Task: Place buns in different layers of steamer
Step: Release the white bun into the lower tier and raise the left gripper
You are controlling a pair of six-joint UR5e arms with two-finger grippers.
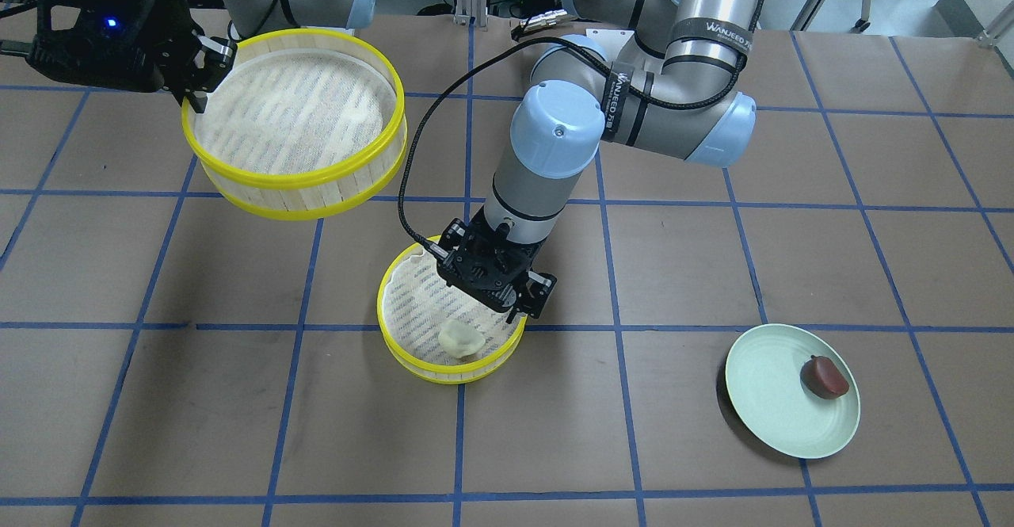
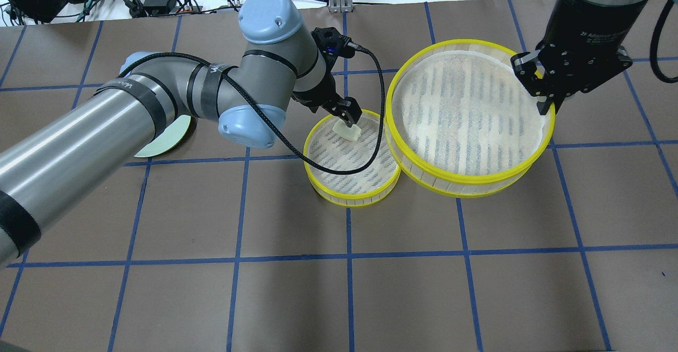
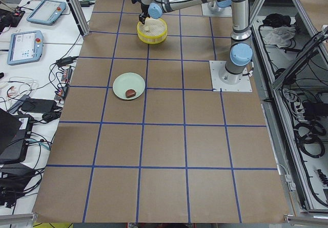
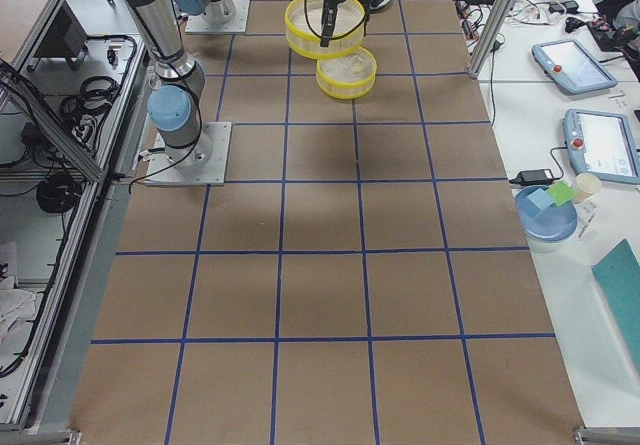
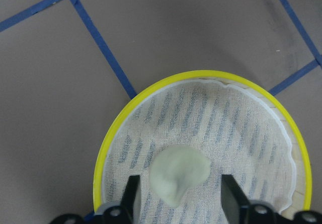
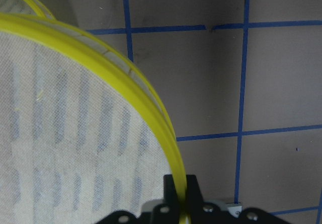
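Note:
The cream-white bun (image 1: 461,339) lies on the mesh floor of the small-looking steamer layer (image 1: 412,364) that stands on the table. My left gripper (image 1: 527,305) hovers just over it, open. In the left wrist view its fingers (image 5: 132,194) stand either side of the bun (image 5: 178,173) without touching it. My right gripper (image 1: 198,75) is shut on the yellow rim of the second steamer layer (image 1: 301,202) and holds it empty above the table, beside the first. The dark reddish-brown bun (image 1: 825,376) sits on the pale green plate (image 1: 760,400).
The brown table has a blue tape grid. The left arm's cable (image 2: 378,129) loops over the lower layer (image 2: 349,198). In the overhead view the held layer (image 2: 466,188) overlaps the lower one's right edge, and the plate (image 2: 164,143) is mostly hidden behind the left arm.

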